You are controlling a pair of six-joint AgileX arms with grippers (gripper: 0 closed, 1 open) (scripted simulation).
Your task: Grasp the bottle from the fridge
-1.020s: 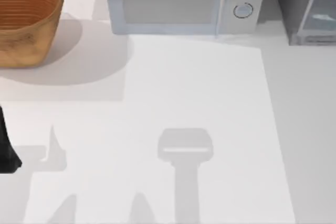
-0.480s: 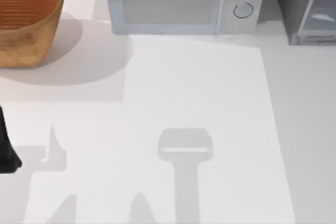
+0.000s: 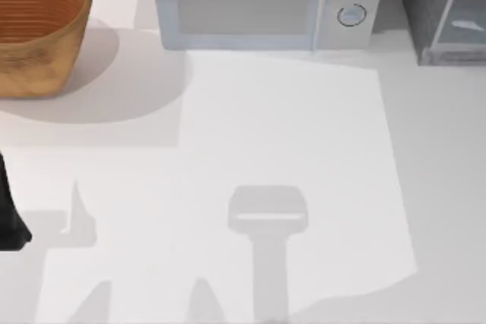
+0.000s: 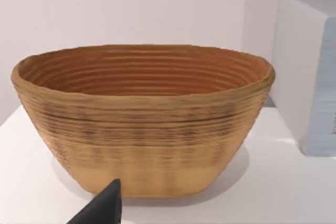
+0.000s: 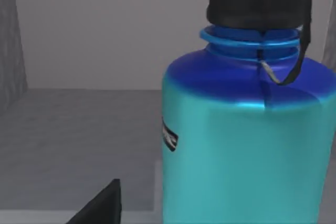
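Note:
The bottle (image 5: 241,145) is turquoise with a blue neck and a black cap. It is upright in front of the fridge's front edge, close in front of the right wrist camera. My right gripper (image 5: 168,219) is open at the bottle's base. Its one visible black fingertip (image 5: 102,208) stands apart from the bottle's side, and the other finger is hidden. In the top view the fridge is at the table's back right corner. My left arm (image 3: 9,218) is parked at the table's left edge, its gripper (image 4: 168,219) open with one fingertip (image 4: 105,208) in sight.
A woven basket (image 3: 34,28) stands at the back left and faces the left wrist camera (image 4: 142,124). A light-grey microwave (image 3: 258,1) with two round knobs sits at the back middle, just left of the fridge.
A slanted shadow edge has come over the table's front right corner in the top view. The left arm, basket and microwave have not moved.

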